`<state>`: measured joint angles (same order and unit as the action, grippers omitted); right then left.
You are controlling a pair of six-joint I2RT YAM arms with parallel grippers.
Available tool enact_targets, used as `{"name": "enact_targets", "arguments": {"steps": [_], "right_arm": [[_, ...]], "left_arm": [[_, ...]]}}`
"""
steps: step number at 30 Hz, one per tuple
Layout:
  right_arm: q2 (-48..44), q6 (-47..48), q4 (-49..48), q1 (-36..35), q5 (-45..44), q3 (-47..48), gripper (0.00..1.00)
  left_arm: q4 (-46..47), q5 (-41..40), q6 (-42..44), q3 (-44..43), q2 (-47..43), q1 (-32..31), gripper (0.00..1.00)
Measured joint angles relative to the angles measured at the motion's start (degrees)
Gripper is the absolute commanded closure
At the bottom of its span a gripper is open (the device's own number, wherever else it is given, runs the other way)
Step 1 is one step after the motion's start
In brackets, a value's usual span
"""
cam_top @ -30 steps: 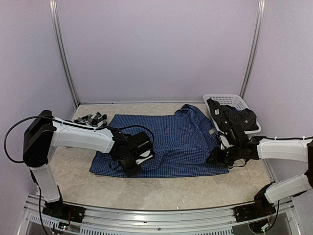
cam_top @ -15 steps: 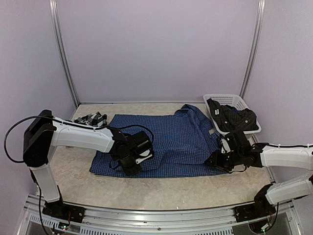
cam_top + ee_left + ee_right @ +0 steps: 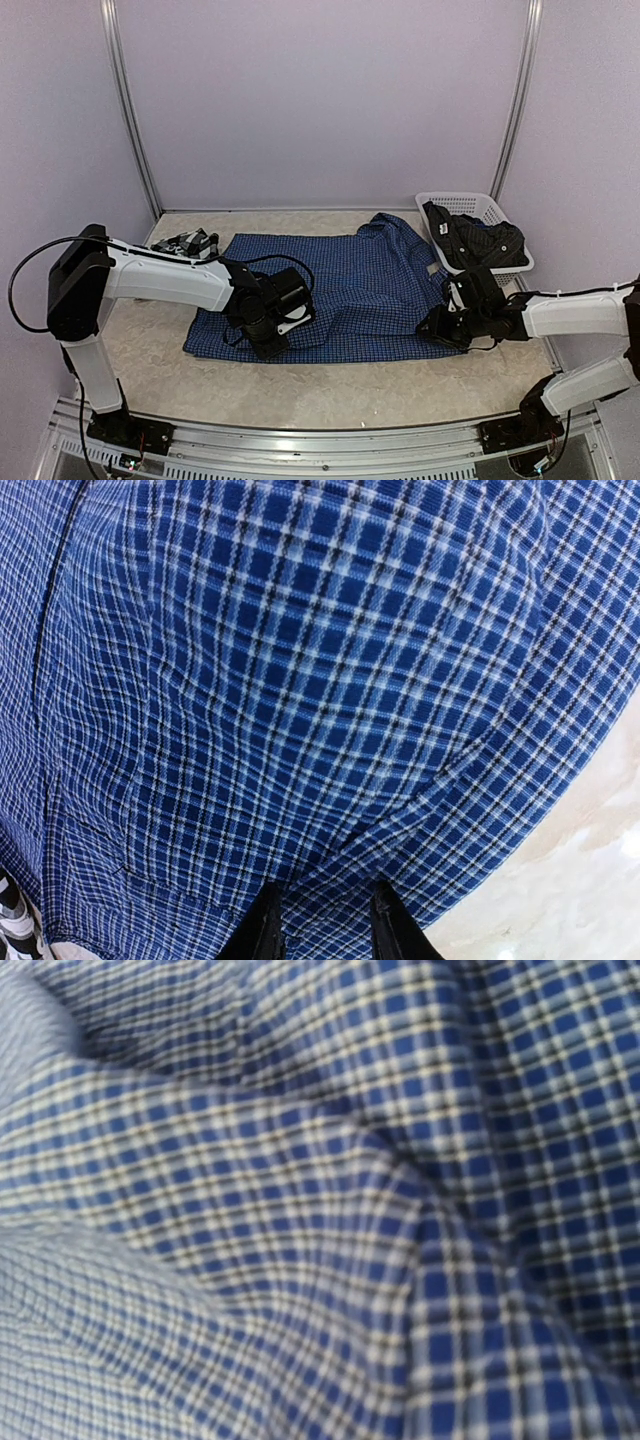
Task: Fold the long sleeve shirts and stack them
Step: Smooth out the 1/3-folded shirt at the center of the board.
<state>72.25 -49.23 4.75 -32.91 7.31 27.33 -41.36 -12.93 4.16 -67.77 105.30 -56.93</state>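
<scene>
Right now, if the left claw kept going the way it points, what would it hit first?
The blue checked shirt: the left gripper points down into it, its jaws part open, with the table presumably just beneath.

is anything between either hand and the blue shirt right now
Nothing visible does. The left hand is part open over the blue checked shirt near its front hem, and the right hand sits on the shirt's right edge, its grip hidden.

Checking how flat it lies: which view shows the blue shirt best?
The top external view: the blue shirt spreads across the table, nearly all its outline visible. The left wrist view shows only a close patch by its edge; the right wrist view only blurred, wrinkled cloth.
</scene>
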Motion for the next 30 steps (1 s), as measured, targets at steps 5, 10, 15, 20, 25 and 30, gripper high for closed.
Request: {"name": "enact_targets", "arguments": {"steps": [5, 10, 15, 20, 25, 30], "right_arm": [[0.76, -0.92, -2.1, 0.0, -0.9, 0.02, 0.65], [0.76, -2.47, -5.77, 0.0, -1.18, -0.22, 0.66], [1.64, -3.58, -8.2, 0.0, -1.44, -0.31, 0.68], [2.75, -4.52, -9.6, 0.0, -1.81, -0.83, 0.7], [2.51, -5.9, -11.56, -0.02, -1.55, -1.86, 0.66], [1.49, -7.48, -12.79, -1.05, -1.55, -2.71, 0.63]], "left_arm": [[0.0, 0.0, 0.0, 0.0, 0.0, 0.0, 0.72], [0.02, 0.02, 0.0, 0.0, 0.0, 0.2, 0.72], [0.02, 0.02, 0.0, 0.0, 0.0, 0.42, 0.72], [0.02, 0.02, -0.02, 0.0, 0.0, 0.44, 0.75], [0.0, -0.07, -0.07, 0.0, 0.0, 0.44, 0.76], [-0.02, -0.44, -0.09, 0.0, -0.02, 0.44, 0.76]]}}
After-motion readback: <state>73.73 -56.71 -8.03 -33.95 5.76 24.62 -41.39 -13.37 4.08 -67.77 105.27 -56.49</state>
